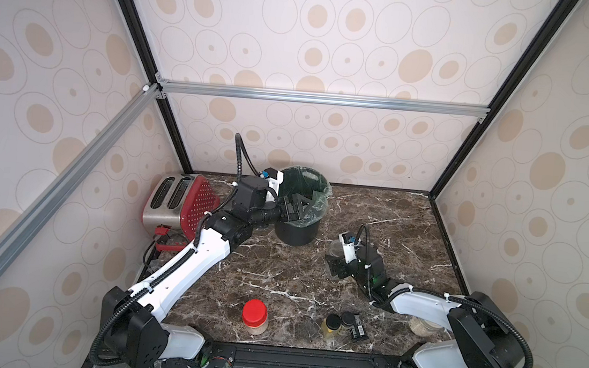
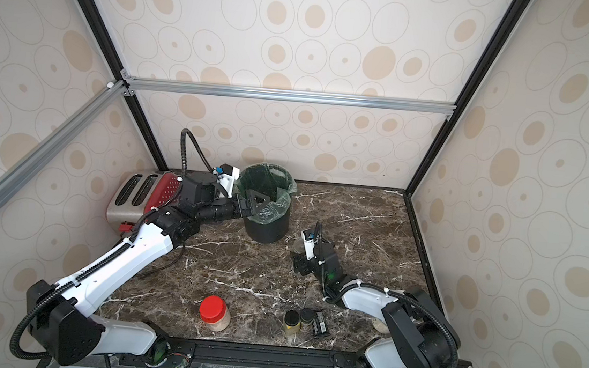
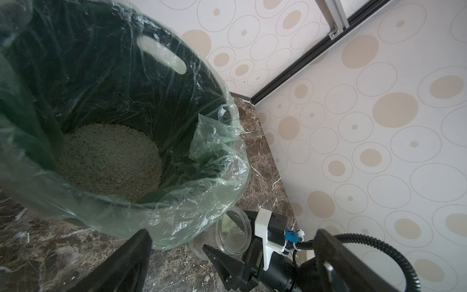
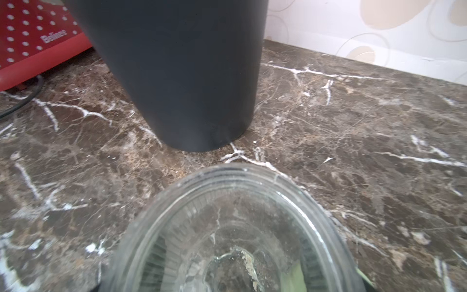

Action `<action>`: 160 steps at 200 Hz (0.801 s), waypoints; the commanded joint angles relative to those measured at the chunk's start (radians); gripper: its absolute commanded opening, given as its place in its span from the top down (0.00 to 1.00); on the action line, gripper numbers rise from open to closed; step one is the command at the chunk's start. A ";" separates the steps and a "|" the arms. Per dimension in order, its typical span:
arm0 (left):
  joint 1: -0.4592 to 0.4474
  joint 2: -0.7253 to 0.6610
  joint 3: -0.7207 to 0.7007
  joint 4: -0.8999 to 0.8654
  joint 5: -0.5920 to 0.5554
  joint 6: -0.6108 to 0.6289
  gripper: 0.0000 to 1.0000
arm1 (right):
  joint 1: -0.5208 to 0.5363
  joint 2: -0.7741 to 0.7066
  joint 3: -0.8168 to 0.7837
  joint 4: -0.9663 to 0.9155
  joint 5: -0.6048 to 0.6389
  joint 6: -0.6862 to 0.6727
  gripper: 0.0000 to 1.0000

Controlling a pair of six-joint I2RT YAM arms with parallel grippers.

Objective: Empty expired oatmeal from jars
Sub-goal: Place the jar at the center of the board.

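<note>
The left fingers (image 3: 131,260) stand wide open and empty over the rim of the lined bin (image 1: 296,234). Loose oatmeal (image 3: 108,161) lies below them on its bottom. The right fingers (image 3: 219,260) straddle an empty, lidless jar (image 3: 232,232), which is upright; whether they press it, and whether it is clear of the table (image 1: 374,213), cannot be told. A red-lidded jar (image 1: 255,316) stands well apart from both.

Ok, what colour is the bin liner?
The liner is translucent pale green; left wrist view shows it best.
</note>
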 commanded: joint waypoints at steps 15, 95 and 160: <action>0.008 -0.007 0.043 -0.019 -0.025 0.031 0.01 | 0.000 -0.006 -0.035 0.077 0.140 -0.030 0.75; 0.008 -0.010 0.051 -0.029 -0.038 0.036 0.01 | -0.119 -0.054 -0.089 0.043 0.253 0.041 0.71; 0.008 -0.017 0.062 -0.043 -0.049 0.045 0.01 | -0.157 -0.048 -0.073 -0.008 0.278 0.105 0.63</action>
